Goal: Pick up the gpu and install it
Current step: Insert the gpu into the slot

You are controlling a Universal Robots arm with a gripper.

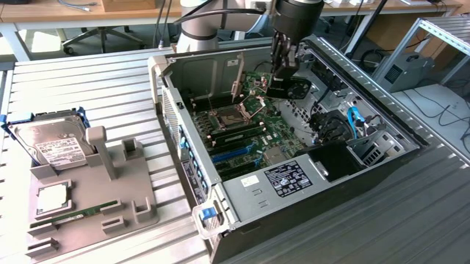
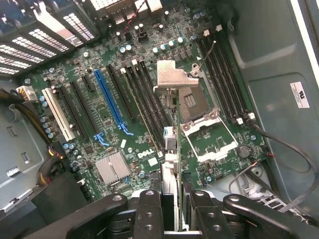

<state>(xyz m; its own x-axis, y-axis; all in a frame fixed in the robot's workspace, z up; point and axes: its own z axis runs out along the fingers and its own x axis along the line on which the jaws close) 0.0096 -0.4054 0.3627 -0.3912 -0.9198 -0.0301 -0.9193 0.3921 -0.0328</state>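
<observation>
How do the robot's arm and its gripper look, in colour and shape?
The arm has light grey round tubes and a black cylindrical wrist section. A black cable runs along it. The gripper is black; its fingers are flat black linked bars with round pins.

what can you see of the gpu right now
The gpu is a thin card with a black cooler and round fan on one face and a silver metal bracket at one end. The gripper is shut on it, holding it on edge inside the open computer case, above the green motherboard, not seated in any slot.
</observation>
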